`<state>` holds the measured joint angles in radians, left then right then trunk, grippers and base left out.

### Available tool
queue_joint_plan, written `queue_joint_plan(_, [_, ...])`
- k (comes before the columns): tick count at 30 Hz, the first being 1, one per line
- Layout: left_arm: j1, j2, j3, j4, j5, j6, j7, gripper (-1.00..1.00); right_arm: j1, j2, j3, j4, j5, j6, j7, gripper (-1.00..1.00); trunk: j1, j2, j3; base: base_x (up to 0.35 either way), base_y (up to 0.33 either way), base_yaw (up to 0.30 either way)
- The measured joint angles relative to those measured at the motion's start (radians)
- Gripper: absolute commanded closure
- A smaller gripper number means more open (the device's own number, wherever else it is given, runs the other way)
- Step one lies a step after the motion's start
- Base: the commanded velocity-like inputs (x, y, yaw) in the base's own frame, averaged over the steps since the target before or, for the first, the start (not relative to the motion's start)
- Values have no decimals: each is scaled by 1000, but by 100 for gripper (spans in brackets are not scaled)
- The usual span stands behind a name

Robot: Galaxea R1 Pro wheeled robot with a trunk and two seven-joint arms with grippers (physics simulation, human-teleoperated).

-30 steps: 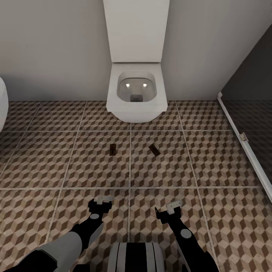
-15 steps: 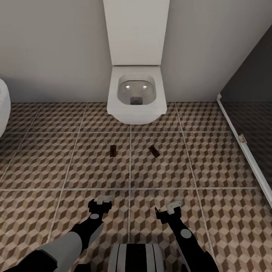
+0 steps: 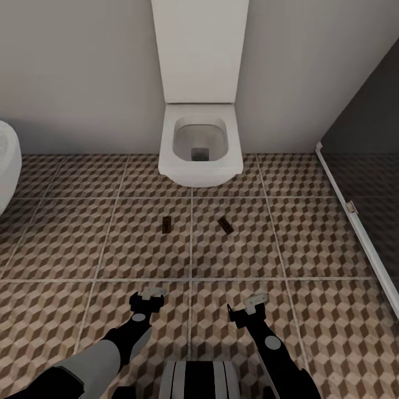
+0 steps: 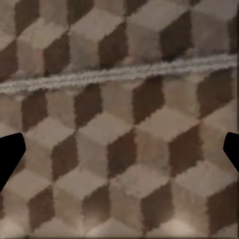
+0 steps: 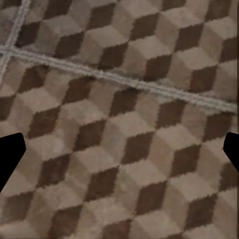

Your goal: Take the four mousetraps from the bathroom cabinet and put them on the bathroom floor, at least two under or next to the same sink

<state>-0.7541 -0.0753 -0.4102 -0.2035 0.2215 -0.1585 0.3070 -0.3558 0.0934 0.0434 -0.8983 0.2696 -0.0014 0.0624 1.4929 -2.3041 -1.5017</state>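
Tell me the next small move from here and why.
Probably back the base away and turn to look for the cabinet. Two mousetraps already lie on the bathroom floor in front of the toilet, one on each side of a grout line. The left hand and right hand hang open and empty over the tiles, so two traps are left to fetch.
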Motion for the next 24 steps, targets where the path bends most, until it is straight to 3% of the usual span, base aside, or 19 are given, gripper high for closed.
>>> queue_joint_plan(24, [0, 0, 0, 1, 0, 0, 0, -100, 0, 0, 0, 0, 0, 0, 0, -100, -92, 168, 75, 0, 0, 0])
